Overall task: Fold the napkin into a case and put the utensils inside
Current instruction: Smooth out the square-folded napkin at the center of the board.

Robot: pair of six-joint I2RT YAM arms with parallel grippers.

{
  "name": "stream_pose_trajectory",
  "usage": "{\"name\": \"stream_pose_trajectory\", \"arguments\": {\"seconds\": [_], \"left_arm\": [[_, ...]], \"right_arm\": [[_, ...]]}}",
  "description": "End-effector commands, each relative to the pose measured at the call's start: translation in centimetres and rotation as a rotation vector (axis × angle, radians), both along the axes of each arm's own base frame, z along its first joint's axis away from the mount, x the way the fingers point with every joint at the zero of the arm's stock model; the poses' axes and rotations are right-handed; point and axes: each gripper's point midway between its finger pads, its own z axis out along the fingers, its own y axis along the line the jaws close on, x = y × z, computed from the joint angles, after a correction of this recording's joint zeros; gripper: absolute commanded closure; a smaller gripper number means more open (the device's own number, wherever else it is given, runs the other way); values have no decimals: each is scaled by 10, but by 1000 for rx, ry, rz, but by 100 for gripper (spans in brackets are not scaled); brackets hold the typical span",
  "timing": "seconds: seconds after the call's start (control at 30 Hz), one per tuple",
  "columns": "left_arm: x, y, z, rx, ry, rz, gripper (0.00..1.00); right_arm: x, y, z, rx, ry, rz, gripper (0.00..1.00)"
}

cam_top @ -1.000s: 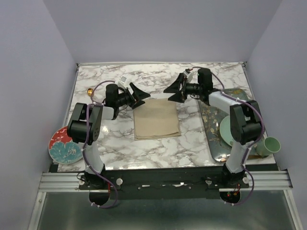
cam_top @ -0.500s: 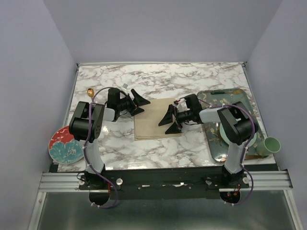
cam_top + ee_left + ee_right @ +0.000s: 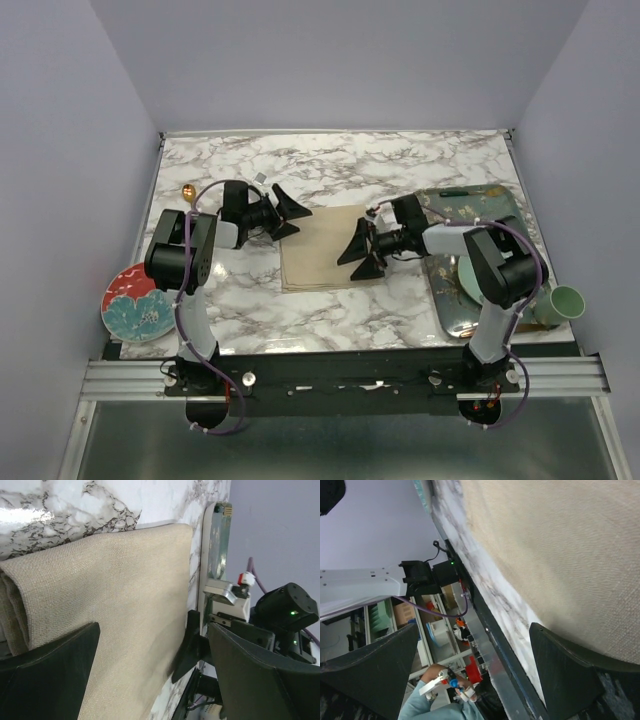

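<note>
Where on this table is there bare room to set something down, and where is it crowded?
Free: the far strip of the table, behind the napkin; the near strip between the napkin and the arm bases. Crowded: the middle, where the open left gripper and right gripper sit at the napkin; the right side, taken by tray, plate and cup.
</note>
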Motion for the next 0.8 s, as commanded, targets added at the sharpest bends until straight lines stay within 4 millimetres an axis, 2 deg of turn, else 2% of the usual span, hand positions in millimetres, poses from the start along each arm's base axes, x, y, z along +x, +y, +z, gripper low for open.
{"name": "stream_pose_trajectory", "arguments": {"seconds": [0.0, 0.07, 0.17, 0.2, 0.23, 0.3, 0.33, 0.4, 0.47, 0.53, 0.57, 0.67, 0.7, 0.77], "left_arm": [[5, 0, 36, -18, -116, -70, 1], [8, -5, 64, -26, -189, -97, 1], [17, -8, 76, -1, -216, -77, 1], [21, -9, 78, 1, -221, -66, 1], [26, -11, 80, -8, -221, -53, 1], [37, -13, 75, -22, -204, -23, 1], [42, -16, 81, -57, -198, -5, 1], [49, -18, 71, -72, -177, 16, 1], [53, -24, 64, -72, -176, 18, 1], [56, -25, 57, -64, -167, 28, 1], [55, -28, 47, -62, -145, 25, 1], [58, -23, 18, -32, -74, 57, 1], [58, -21, 9, -15, -59, 63, 2], [55, -15, -14, 13, 13, 89, 2]], "right_arm": [[30, 11, 91, 127, -248, 55, 0], [49, 13, 108, 123, -319, 34, 0], [92, 20, 120, 65, -451, -34, 0], [101, 21, 116, 51, -448, -50, 0], [119, 25, 109, 25, -449, -80, 0], [133, 27, 96, 5, -406, -110, 0], [143, 28, 80, -15, -384, -127, 0], [155, 31, 77, -14, -374, -154, 0], [169, 32, 61, -32, -370, -185, 0], [185, 31, 55, -32, -386, -212, 0], [189, 30, 40, -46, -361, -218, 0], [205, 21, 24, -74, -346, -261, 0], [207, 18, 9, -93, -314, -274, 0], [214, 3, -8, -125, -268, -320, 0]]}}
